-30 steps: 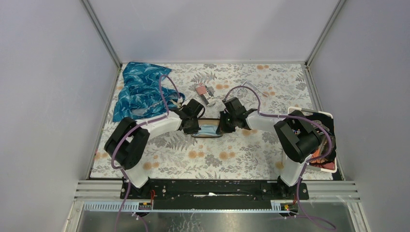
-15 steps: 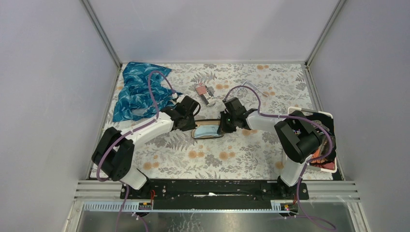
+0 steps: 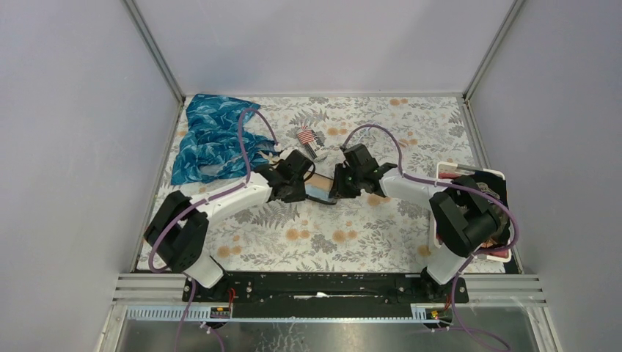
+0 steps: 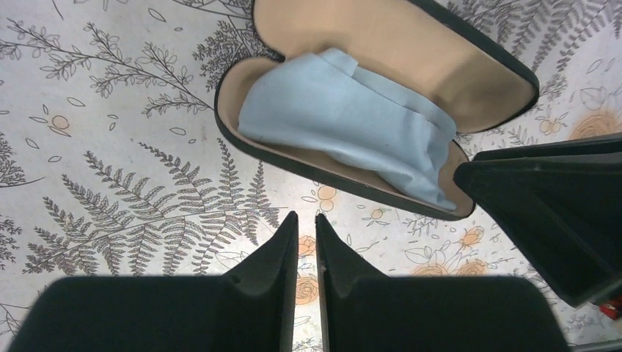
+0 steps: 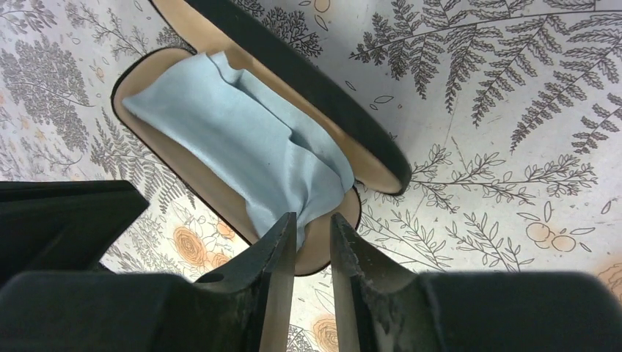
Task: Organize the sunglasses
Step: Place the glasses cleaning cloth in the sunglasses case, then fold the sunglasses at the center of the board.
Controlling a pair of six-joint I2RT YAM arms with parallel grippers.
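Observation:
A black oval glasses case [image 3: 320, 189] lies open on the floral table between my grippers. Its tan lining and a pale blue cloth [image 4: 352, 117] show in the left wrist view, and the cloth also shows in the right wrist view [image 5: 242, 132]. The brown-tinted sunglasses are not visible in any view. My left gripper [image 4: 306, 224] hovers just beside the case's near rim [image 4: 345, 176], jaws almost together with nothing between them. My right gripper [image 5: 313, 220] stands over the case's end, jaws narrowly apart, with the cloth's corner just beyond its tips. In the top view the left gripper [image 3: 302, 187] and right gripper [image 3: 334, 192] flank the case.
A crumpled blue leaf-print fabric [image 3: 209, 139] lies at the back left. A small striped item [image 3: 306, 136] sits just behind the case. A white basket [image 3: 469, 171] with assorted things stands at the right edge. Grey walls enclose the table.
The left arm swung out to the left, then came back to the case. The case and both grippers have shifted slightly toward the back, and less of the blue cloth shows from above.

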